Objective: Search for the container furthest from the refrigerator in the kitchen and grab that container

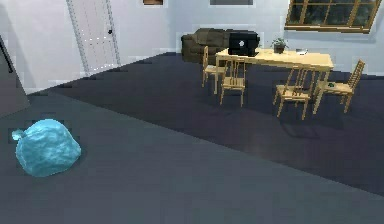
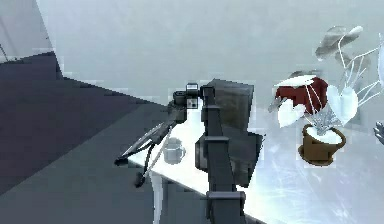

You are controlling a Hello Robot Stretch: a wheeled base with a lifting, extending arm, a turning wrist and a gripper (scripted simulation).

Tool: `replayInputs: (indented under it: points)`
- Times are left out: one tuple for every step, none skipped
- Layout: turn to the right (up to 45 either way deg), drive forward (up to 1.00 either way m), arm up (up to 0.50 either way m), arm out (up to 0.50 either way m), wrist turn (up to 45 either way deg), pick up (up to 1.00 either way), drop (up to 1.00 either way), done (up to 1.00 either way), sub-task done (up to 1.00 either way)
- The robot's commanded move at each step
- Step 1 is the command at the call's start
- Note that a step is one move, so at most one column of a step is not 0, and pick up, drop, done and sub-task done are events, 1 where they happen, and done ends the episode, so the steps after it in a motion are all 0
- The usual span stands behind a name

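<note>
Window (image 1: 335, 12) cut by top edge, whether fingers (image 2: 145, 142) hold anything unclear

Ahead I see a bag (image 1: 47, 147) on the floor (image 1: 200, 130) at left, a table (image 1: 300, 60) among 4 chairs (image 1: 233, 80) at right, a sofa (image 1: 205, 42) behind.
</note>
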Motion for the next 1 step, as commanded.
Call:
replayInputs:
  points:
    - [0.0, 0.0, 0.0, 0.0, 45.0, 0.0, 0.0, 0.0, 0.0]
